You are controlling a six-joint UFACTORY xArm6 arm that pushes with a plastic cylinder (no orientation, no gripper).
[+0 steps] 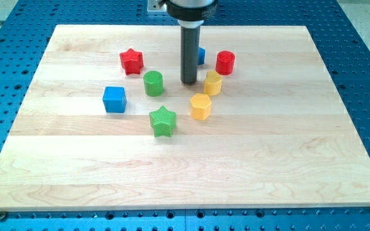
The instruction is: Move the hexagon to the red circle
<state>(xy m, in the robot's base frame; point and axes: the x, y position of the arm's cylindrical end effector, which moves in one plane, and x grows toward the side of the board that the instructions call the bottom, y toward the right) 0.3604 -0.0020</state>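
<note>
Eight blocks lay on the wooden table (185,179), all in its farther half, and I place them here against my tip (189,83).

Nearest the view's bottom stood the green star (162,120), one of two stars, below my tip and a little to the view's left. Just to the star's right, and a shade farther back, was the yellow hexagon (200,106), below my tip and slightly to the view's right, near it but not touching. To the view's left of my tip, well apart from it, sat the blue cube (114,99).

On a level with my tip stood two more blocks. The green cylinder (153,83) was to its left, the only green round one, with a gap between. The second yellow block (212,83), whose shape I could not make out surely, was just beside my tip on the view's right; whether they touched I could not tell.

Farther back were three blocks. The red star (132,61) lay up and to the view's left of my tip. The red cylinder (225,62), the single red round block, lay up and to the right, just beyond the second yellow block. A second blue block (201,55) showed only as a sliver behind the rod (189,54), its shape hidden.

That made two red, two green, two yellow, two blue. There was no hand on the arm, only the rod, so nothing was held.
</note>
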